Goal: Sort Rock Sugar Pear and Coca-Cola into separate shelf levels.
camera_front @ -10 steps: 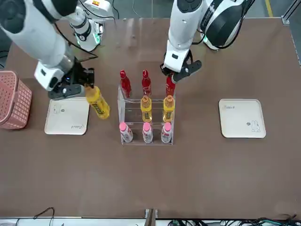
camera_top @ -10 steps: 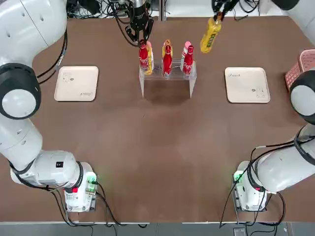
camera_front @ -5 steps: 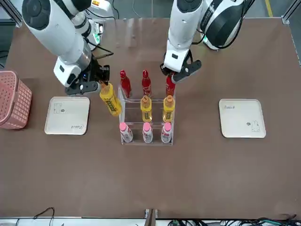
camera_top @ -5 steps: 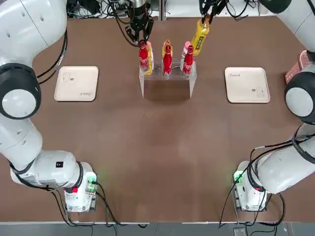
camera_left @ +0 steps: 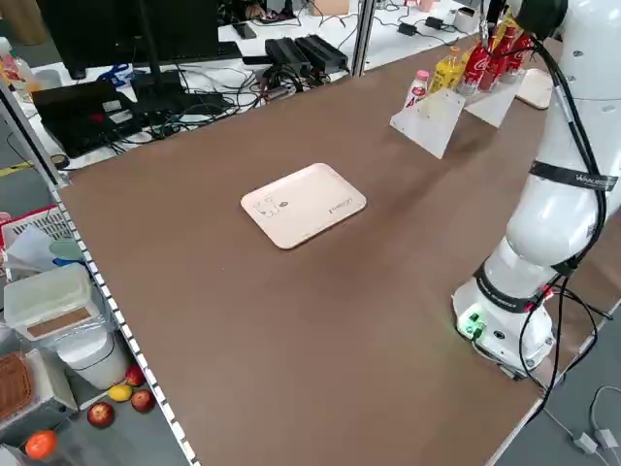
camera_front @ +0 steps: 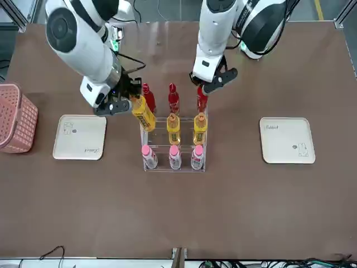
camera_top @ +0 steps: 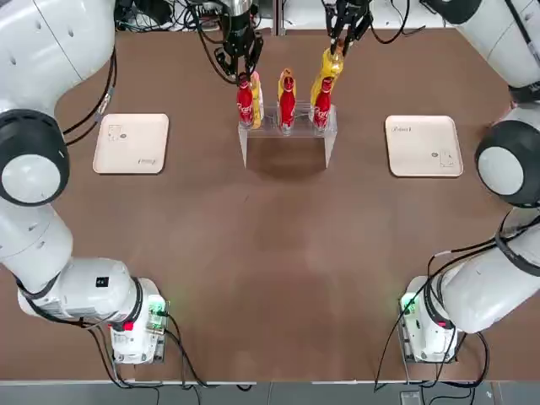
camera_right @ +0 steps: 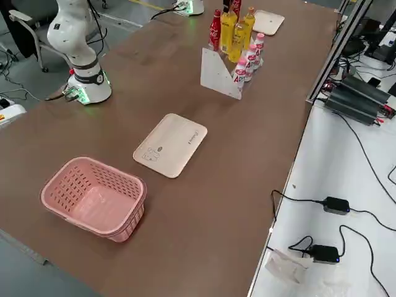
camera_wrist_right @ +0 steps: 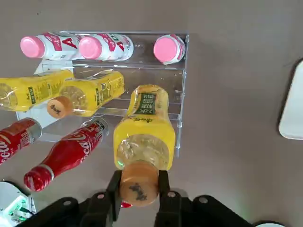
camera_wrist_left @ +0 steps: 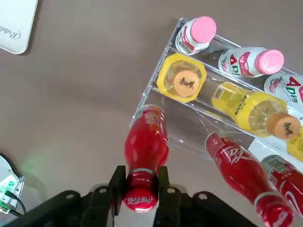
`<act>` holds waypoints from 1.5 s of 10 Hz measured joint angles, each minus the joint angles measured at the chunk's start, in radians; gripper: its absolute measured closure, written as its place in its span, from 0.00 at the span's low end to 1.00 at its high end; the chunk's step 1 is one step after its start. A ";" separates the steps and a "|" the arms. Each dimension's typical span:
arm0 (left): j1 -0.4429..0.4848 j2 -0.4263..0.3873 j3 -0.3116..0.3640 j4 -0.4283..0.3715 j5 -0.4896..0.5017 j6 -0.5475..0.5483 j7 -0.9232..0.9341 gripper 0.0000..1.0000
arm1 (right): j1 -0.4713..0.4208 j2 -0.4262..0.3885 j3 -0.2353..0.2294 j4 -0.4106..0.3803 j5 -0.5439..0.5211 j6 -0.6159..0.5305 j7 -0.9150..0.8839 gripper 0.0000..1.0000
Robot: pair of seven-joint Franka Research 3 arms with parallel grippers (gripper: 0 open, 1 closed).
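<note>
While the left gripper [camera_wrist_left: 141,189] pinches a glossy red Coca-Cola bottle [camera_wrist_left: 144,151] by its cap on the clear acrylic rack's [camera_front: 146,146] top tier, the right gripper [camera_wrist_right: 138,187] clamps a yellow Rock Sugar Pear bottle [camera_wrist_right: 143,134] (orange-capped, tilted) over the rack's end

Brown bench [camera_top: 270,253] carries two cream trays lying flat: one tray [camera_top: 131,143] toward the left side, the other tray [camera_top: 423,146] toward the right. A pink basket [camera_right: 93,197] stands at the right edge, near the right tray but apart from it. Three pink-capped white bottles [camera_front: 174,157] stand in a row on the rack's lowest tier. Off the bench, cables [camera_right: 346,216] and a box of fruit [camera_left: 97,408] lie nearby.
</note>
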 joint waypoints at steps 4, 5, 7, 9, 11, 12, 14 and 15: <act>0.033 0.000 -0.001 0.003 -0.007 -0.002 0.019 0.68 | -0.008 0.025 -0.013 0.005 0.013 -0.009 0.017 0.66; 0.036 0.001 -0.001 0.003 -0.007 0.002 0.021 0.68 | -0.016 0.026 -0.017 0.005 0.013 -0.016 0.018 0.66; 0.036 0.001 -0.001 0.003 -0.007 0.010 0.021 0.68 | -0.031 0.029 -0.022 0.005 0.013 -0.023 0.018 0.66; 0.034 0.003 -0.001 0.003 -0.007 0.020 0.021 0.68 | -0.035 0.030 -0.037 0.006 0.025 -0.021 0.019 0.66; 0.026 0.004 -0.001 0.000 -0.007 0.032 0.021 0.68 | -0.034 0.044 -0.037 0.007 0.031 -0.010 0.023 0.66; 0.024 0.006 -0.001 -0.005 -0.007 0.047 0.020 0.68 | -0.031 0.058 -0.035 0.008 0.033 0.002 0.029 0.66; 0.022 0.014 -0.001 -0.009 -0.007 0.059 0.017 0.68 | -0.023 0.085 -0.032 0.009 0.036 0.020 0.037 0.66; 0.022 0.017 -0.001 -0.009 -0.006 0.064 0.016 0.68 | -0.022 0.095 -0.032 0.009 0.036 0.024 0.041 0.66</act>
